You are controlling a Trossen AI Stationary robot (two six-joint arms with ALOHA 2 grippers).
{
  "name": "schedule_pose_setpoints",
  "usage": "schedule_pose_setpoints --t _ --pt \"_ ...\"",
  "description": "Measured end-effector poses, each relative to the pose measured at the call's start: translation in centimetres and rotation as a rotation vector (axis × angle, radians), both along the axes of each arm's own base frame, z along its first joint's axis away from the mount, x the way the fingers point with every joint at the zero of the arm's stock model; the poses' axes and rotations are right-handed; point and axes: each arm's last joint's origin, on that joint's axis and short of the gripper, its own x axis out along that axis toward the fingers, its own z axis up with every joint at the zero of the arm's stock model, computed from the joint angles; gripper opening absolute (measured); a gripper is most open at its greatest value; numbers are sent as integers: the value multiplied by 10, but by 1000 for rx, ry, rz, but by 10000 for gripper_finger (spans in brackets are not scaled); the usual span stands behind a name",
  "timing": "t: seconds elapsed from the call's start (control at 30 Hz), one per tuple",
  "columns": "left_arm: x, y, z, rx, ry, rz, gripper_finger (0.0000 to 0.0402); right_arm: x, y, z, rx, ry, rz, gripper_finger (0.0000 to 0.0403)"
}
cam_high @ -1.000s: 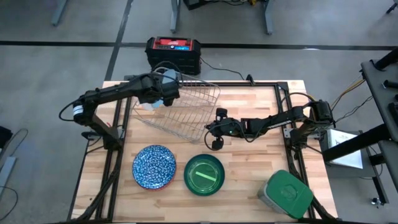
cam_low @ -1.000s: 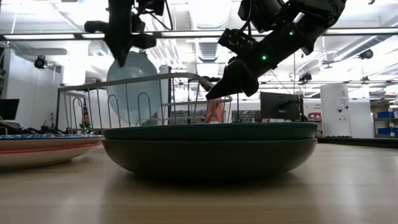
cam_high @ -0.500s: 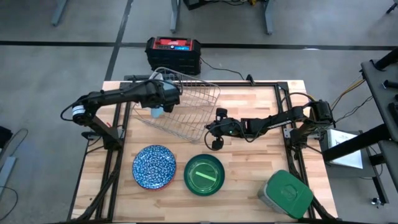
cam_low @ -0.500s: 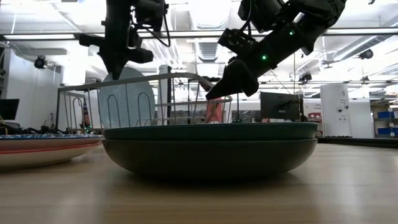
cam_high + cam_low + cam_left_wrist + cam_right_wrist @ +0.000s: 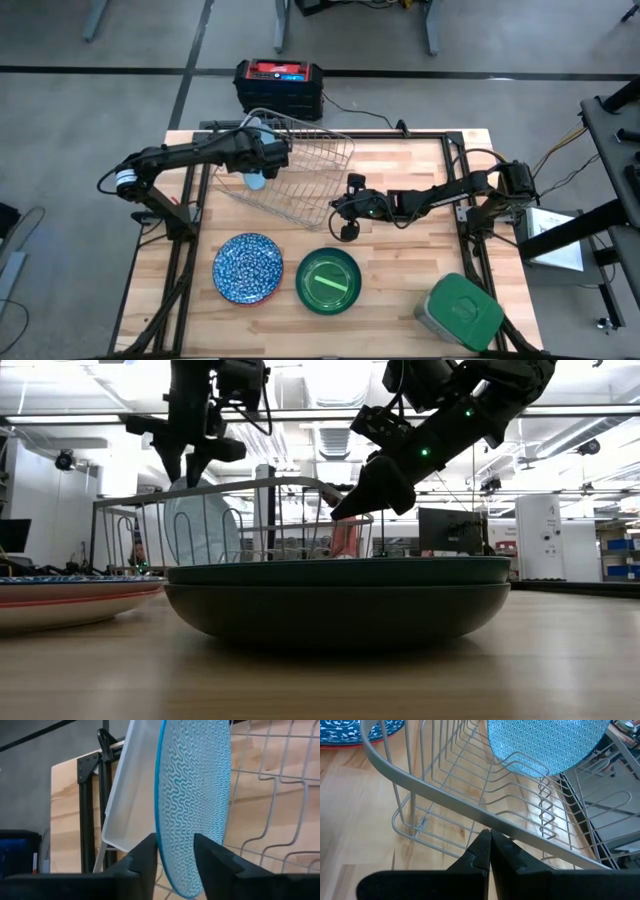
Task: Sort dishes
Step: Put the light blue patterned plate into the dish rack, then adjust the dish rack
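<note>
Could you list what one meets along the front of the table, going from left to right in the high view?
Blue patterned plate → dark green bowl → square grey container with a green lid.

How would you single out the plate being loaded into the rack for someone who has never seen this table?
Find the wire rack at the table's far side. At its left end a light blue plate with a wavy pattern stands on edge, the left gripper straddling its rim. The patterned blue plate and the green bowl both lie flat nearer the front.
</note>
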Motion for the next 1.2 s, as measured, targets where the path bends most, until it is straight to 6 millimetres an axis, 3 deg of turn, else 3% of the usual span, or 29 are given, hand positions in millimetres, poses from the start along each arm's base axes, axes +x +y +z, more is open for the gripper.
schedule_pose_setpoints --t 0.23,0.5,0.73,0.93,1.2 --pt "-3 -2 21 -20 28 -41 168 0 0 0 -1 1 1 0" --pt "-7 -4 34 -33 49 -98 188 -3 -1 3 -29 15 -20 0" --pt "-4 -6 51 -29 31 -189 188 -15 -1 21 10 15 -62 0" --pt "3 -24 72 6 49 -391 188 -32 0 37 119 13 -124 0" --pt "0 -42 103 233 197 -618 187 -29 39 59 360 -146 214 0"
